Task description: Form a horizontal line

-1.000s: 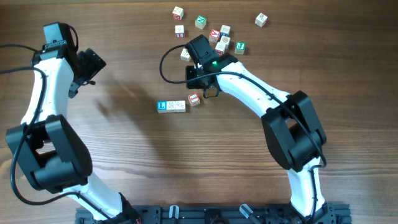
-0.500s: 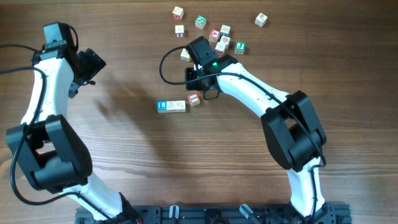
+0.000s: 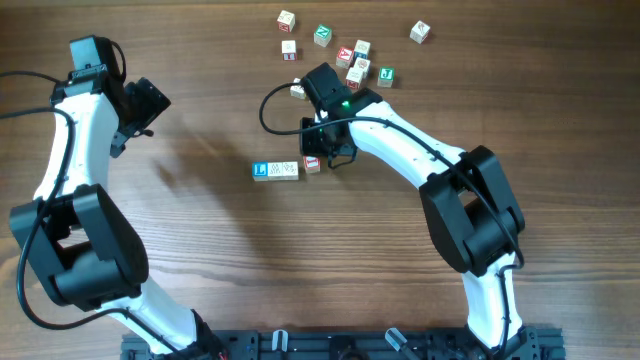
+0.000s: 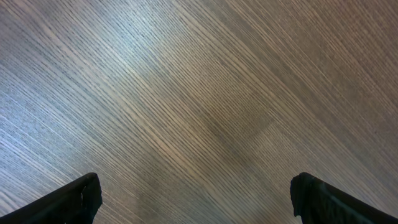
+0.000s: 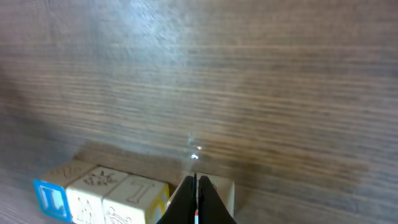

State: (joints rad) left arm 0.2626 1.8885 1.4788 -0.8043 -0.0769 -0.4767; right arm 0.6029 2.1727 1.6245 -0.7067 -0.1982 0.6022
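The horizontal line (image 3: 277,171) lies mid-table: a blue-faced "L" cube (image 3: 261,171) and two pale cubes set edge to edge. A red-faced cube (image 3: 312,163) sits at its right end, slightly higher and askew. My right gripper (image 3: 321,156) is shut and empty, its tips against that cube's back side. In the right wrist view the shut fingers (image 5: 194,199) stand in front of this cube (image 5: 222,191), with the blue "L" cube (image 5: 51,196) and the pale cubes (image 5: 118,191) to the left. My left gripper (image 3: 143,104) is open and empty at the far left, over bare wood (image 4: 199,208).
Several loose cubes lie at the back: a green-faced one (image 3: 322,36), another green one (image 3: 386,75), a red-faced one (image 3: 345,55), pale ones (image 3: 287,19) (image 3: 420,33) (image 3: 297,89). The right arm's black cable (image 3: 268,105) loops by its wrist.
My right gripper has moved slightly down, nudging the red-faced cube toward the right end of the row. The left arm has not moved.
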